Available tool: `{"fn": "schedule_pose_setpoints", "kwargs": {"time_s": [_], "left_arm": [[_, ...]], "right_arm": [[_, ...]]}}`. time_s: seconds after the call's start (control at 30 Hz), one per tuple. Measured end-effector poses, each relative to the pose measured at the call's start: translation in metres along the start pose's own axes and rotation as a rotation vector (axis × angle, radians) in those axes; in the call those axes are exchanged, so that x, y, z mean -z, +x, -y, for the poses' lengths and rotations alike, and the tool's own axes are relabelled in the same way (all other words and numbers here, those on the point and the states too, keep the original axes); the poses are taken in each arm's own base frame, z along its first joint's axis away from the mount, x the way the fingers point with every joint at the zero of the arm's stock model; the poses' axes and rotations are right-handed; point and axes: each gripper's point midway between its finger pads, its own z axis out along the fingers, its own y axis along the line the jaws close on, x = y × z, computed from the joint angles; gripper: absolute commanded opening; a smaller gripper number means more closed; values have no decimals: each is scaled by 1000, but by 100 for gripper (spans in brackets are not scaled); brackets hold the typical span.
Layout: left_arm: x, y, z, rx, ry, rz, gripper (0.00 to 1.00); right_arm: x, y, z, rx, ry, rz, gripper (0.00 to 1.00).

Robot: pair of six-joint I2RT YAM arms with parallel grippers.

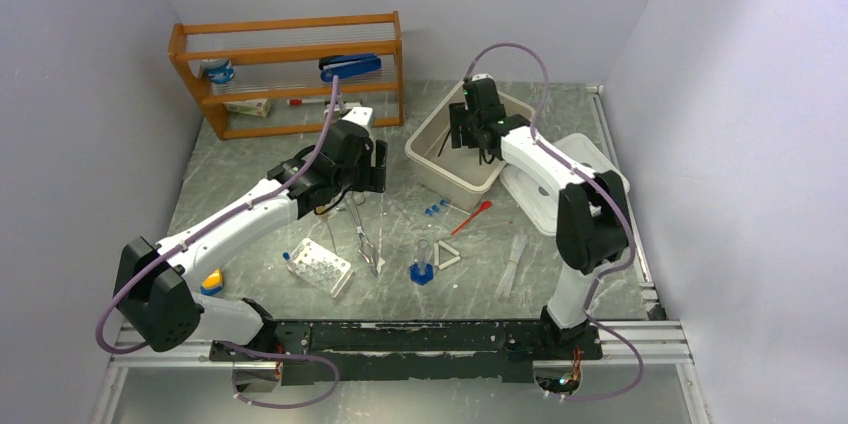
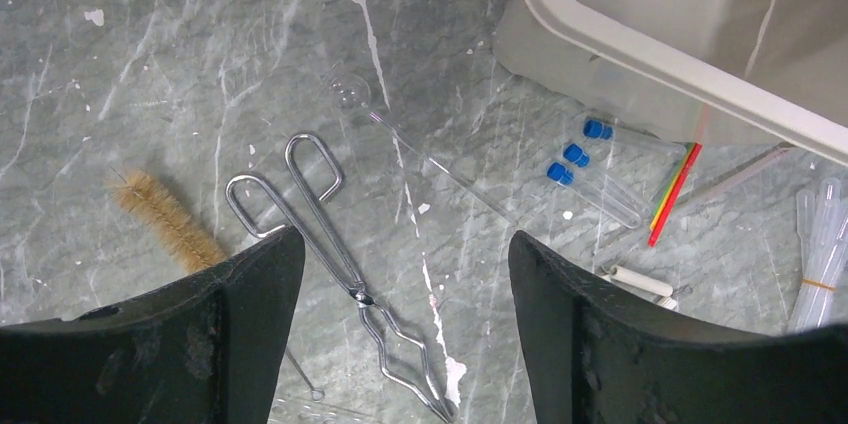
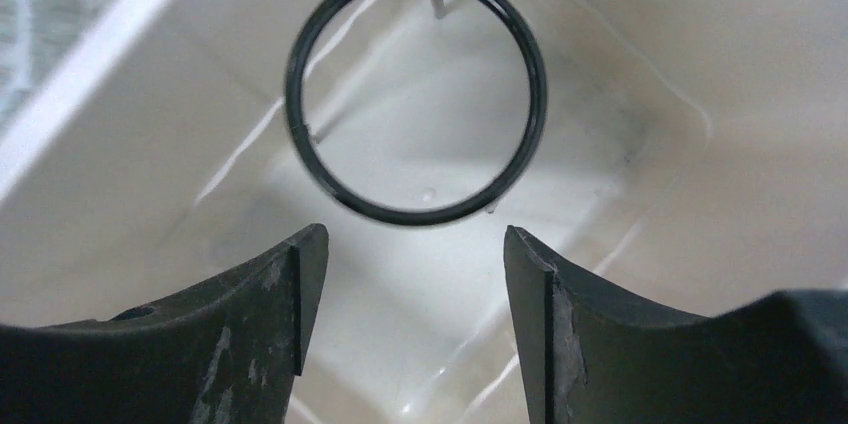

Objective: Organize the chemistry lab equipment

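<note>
Currently, nearest the arm bases: white holed rack (image 1: 320, 266) lies on the grey marbled table (image 1: 230, 159), with the small yellow-and-blue block (image 1: 211, 282) to its left. Right of the rack is the white triangle (image 1: 447, 256). The clear tubes (image 1: 512, 262) lie further right, apart from it. Metal scissor-forceps (image 2: 340, 254) lie flat just beyond the rack, directly under the left gripper (image 2: 405, 239), whose fingers are spread wide and hold nothing. In the wrist view the forceps' pivot falls between the two fingers, handle loops toward the far side. Bristle brush (image 2: 165, 219) lies left of the forceps, its near end hidden behind the left finger. Three blue-capped vials (image 2: 575, 154) lie side by side right of the forceps, with the red-bulb pipette (image 1: 472, 216) just right of them; both are near the wall of the white tub (image 2: 640, 54). Farther back, the right gripper (image 3: 415, 244) hangs inside the tub, fingers parted and empty. Black wire tripod (image 3: 415, 94) is in the tub, its ring facing the wrist camera, ahead of the fingertips and clear of both. Cannot tell whether its legs touch the tub floor. At the back wall, the wooden shelf (image 1: 290, 74) carries the blue stapler (image 1: 350, 66).
</note>
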Motion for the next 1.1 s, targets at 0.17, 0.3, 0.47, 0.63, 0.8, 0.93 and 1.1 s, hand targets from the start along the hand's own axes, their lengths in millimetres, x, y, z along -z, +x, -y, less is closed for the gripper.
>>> {"fn": "schedule_pose_setpoints", "kwargs": {"time_s": [0.17,0.3,0.47,0.63,0.8,0.93,1.1], "left_arm": [[0,0,1,1,6,-2,81],[3,0,5,7,34,7,90],[21,2,22,3,182,42,94],[48,6,58,-67,443,73,92],[83,51,107,-193,740,59,93],[100,87,134,-288,861,44,89],[98,120,141,-350,888,89,88]], "right_arm": [[55,-37,-1,-57,-59,114,72],[103,-60,-3,-115,-125,210,72],[136,-36,-14,-162,-219,194,72],[153,12,-22,-221,-294,119,72],[168,34,-26,-285,-350,112,72],[173,42,-29,-333,-382,122,72],[171,65,-34,-435,-422,121,72]]}}
